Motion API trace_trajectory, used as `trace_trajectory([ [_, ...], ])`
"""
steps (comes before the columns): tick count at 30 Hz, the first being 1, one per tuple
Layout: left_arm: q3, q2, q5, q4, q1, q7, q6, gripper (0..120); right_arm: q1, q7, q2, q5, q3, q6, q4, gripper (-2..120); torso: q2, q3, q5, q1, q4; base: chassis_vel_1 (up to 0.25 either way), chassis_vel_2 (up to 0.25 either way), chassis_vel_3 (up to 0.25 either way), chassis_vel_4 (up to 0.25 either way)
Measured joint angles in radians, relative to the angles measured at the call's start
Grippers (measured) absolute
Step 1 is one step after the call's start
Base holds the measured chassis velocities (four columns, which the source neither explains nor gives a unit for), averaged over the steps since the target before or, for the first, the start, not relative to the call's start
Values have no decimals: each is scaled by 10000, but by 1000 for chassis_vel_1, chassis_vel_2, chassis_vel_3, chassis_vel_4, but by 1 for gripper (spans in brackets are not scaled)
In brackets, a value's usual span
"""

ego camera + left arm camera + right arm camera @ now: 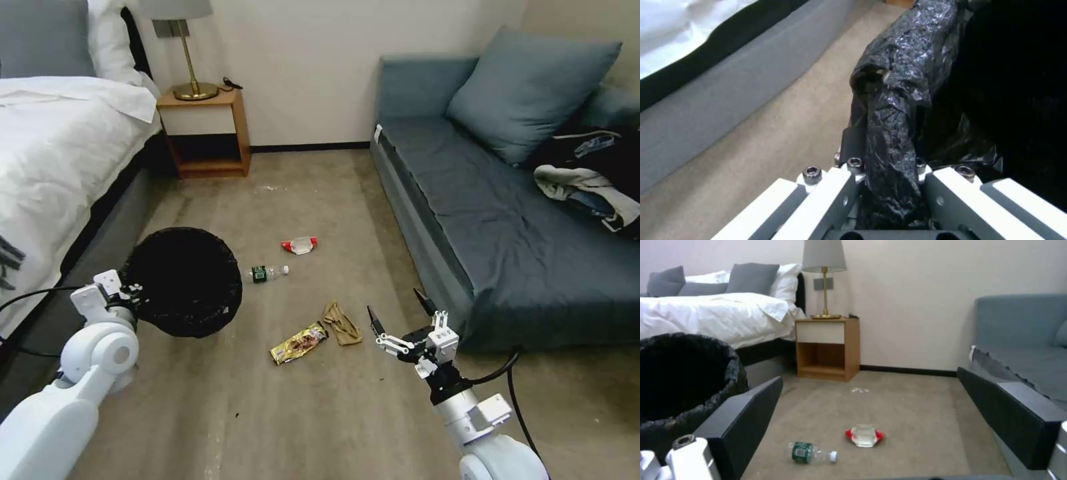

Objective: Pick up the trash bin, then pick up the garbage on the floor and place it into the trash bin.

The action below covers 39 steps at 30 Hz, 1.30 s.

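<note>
The trash bin (183, 280), lined with a black bag, hangs above the floor at the left, and my left gripper (130, 293) is shut on its rim (889, 133). Four pieces of garbage lie on the carpet: a red-and-white packet (299, 245), a clear green-labelled bottle (269, 272), a tan paper scrap (341, 324) and a gold-brown snack wrapper (299, 343). My right gripper (400, 310) is open above the floor, just right of the paper scrap. The right wrist view shows the bottle (811, 452), the packet (865, 436) and the trash bin (684, 383).
A bed (60, 153) runs along the left, and a wooden nightstand (203, 130) with a lamp stands against the far wall. The blue-grey sofa (507, 220) on the right carries a cushion and a clothes heap (590, 173). Open carpet lies between them.
</note>
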Motion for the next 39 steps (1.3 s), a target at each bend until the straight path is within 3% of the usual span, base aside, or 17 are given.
trace_trajectory([
  [20,16,8,-18,-24,3,-1,32,3,129,-2,10,-37,-142,-38,-186,100,-2,0,0,0,0,-80,79,81,-84],
  [39,-348,-63,-143,-336,357,-175,318,3,152,-17,-43,-84,-195,-26,-266,100,-2,0,0,0,-1,-83,81,80,-85],
])
